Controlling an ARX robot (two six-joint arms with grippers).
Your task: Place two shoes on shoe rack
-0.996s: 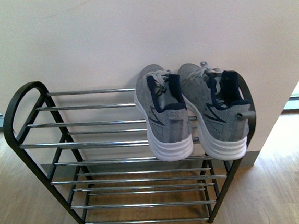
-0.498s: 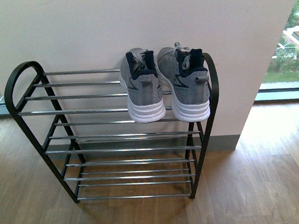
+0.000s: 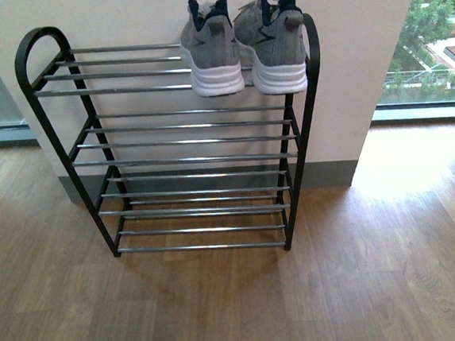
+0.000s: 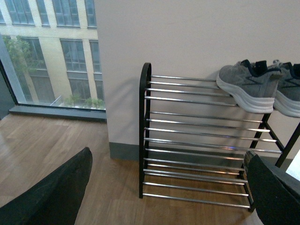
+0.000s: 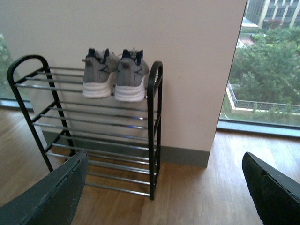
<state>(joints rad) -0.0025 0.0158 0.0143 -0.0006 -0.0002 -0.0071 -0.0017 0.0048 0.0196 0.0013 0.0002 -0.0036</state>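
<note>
Since each wrist view shows two dark, matte, rounded fingers spread to opposite edges with nothing between them, the left gripper [image 4: 168, 154] and the right gripper [image 5: 164, 153] are both released and empty. One finger [image 4: 56, 197] of the left gripper and one finger [image 5: 276, 192] of the right gripper sit well apart from the shoe rack [image 3: 187, 160].

The rack has a black frame with rounded loop ends and four tiers of thin, shiny chrome bars. It stands on a wood-grain plank floor [image 3: 223, 306], backed against a plain white wall [image 3: 362, 63] with a grey baseboard [image 3: 323, 174].

Both task shoes rest on the top tier at its right end, as seen in the front view. The left sneaker [image 3: 210, 48] and the right sneaker [image 3: 276, 46] are grey knit with thick white ribbed soles and dark collars. They lie close side by side, heels facing away from the wall and toes toward it. The right sneaker is just beside the right loop end. The three lower tiers carry nothing.

Glazed windows [image 3: 415, 34] flank the wall on both sides.
</note>
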